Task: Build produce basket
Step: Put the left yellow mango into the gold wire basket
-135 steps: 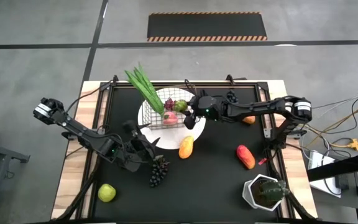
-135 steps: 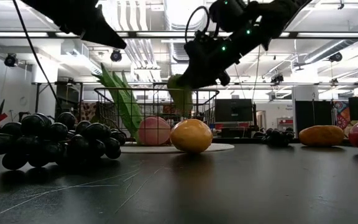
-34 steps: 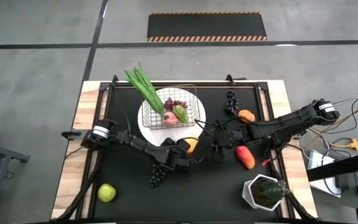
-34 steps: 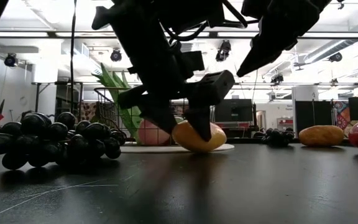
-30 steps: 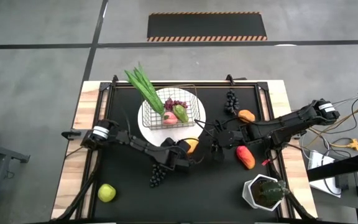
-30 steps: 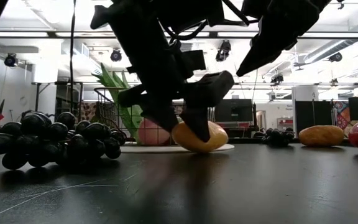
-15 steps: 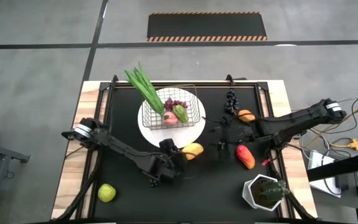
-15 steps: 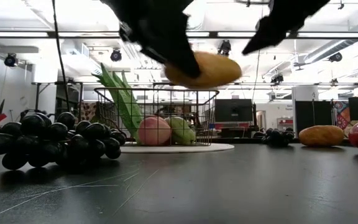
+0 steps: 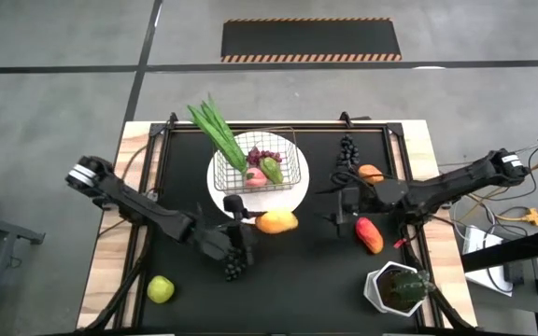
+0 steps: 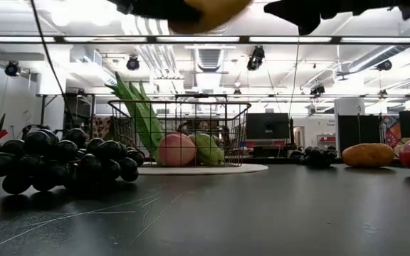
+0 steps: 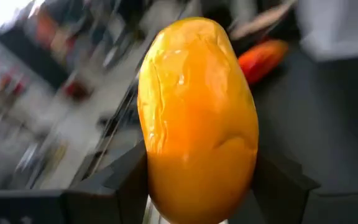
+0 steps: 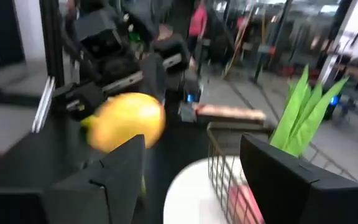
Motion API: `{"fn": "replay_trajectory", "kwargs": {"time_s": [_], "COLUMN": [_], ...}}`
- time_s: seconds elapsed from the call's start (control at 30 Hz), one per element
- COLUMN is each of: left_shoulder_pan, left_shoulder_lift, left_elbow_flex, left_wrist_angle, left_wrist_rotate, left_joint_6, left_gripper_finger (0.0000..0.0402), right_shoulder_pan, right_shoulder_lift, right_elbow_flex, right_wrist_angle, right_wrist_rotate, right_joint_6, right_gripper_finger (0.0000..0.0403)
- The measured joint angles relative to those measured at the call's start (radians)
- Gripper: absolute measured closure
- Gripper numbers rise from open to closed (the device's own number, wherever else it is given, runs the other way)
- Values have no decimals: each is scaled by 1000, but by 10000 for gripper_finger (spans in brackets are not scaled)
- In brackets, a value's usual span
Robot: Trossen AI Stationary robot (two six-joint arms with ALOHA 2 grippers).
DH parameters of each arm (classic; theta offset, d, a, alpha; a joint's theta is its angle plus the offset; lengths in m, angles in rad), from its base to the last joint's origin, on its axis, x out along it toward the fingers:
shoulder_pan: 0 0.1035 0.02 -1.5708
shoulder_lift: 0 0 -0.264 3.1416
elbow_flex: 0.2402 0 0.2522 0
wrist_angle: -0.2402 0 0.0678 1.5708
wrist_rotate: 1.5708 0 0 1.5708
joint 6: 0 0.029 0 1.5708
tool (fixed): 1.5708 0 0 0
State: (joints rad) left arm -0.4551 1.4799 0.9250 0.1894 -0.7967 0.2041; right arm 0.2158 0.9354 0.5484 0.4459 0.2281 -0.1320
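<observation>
My left gripper (image 9: 250, 225) is shut on the yellow-orange mango (image 9: 278, 221) in the air, just on the near side of the white plate (image 9: 292, 194). The wire basket (image 9: 260, 161) stands on that plate and holds green stalks (image 9: 215, 131), purple grapes, a peach (image 10: 176, 151) and a pear (image 10: 207, 148). My right gripper (image 9: 342, 207) is open and empty to the right of the mango, above the table. A dark grape bunch (image 9: 235, 267) lies under my left arm. My left gripper pinches the mango by the two sides of its left end (image 11: 157, 180) between its two fingers (image 11: 114, 183). The fingers come about level from the table's left and lie along the fruit. The mango juts out beyond the fingertips, lifted clear of the table (image 10: 205, 8).
A yellow-green apple (image 9: 161, 289) lies near left. A red-orange fruit (image 9: 369, 235), an orange (image 9: 370, 174) and a second dark grape bunch (image 9: 346, 149) lie on the right. A white pot with a green plant (image 9: 400, 289) stands near right.
My left gripper has closed on the mango on the table, lifted it clear and drawn it up and a little toward the table's left. My right gripper has risen and drawn back toward the right edge.
</observation>
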Motion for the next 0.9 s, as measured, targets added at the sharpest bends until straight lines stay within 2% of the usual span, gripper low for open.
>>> {"fn": "replay_trajectory", "kwargs": {"time_s": [0.07,0.13,0.27,0.37,0.5,0.63,0.73,0.9], "left_shoulder_pan": [19,45,86,102,109,114,115,115], "left_shoulder_lift": [-65,-125,-218,-240,-251,-254,-252,-250], "left_elbow_flex": [-97,-181,-308,-380,-422,-428,-428,-428], "left_wrist_angle": [169,305,465,579,676,682,685,686], "left_wrist_rotate": [128,212,275,320,328,329,329,315], "left_joint_6": [116,164,161,168,197,199,199,198], "left_gripper_finger": [189,189,189,189,189,189,189,189], "right_shoulder_pan": [-5,-6,-6,-7,-12,-26,-40,-47], "right_shoulder_lift": [15,24,76,154,289,426,503,595], "right_elbow_flex": [-19,-24,-18,-17,-6,46,103,203], "right_wrist_angle": [92,118,176,327,554,749,782,783], "right_wrist_rotate": [1,4,-7,-27,-23,-22,-50,-180], "right_joint_6": [1,5,-7,-27,-79,-129,-149,-140], "right_gripper_finger": [144,128,94,74,63,66,72,78]}}
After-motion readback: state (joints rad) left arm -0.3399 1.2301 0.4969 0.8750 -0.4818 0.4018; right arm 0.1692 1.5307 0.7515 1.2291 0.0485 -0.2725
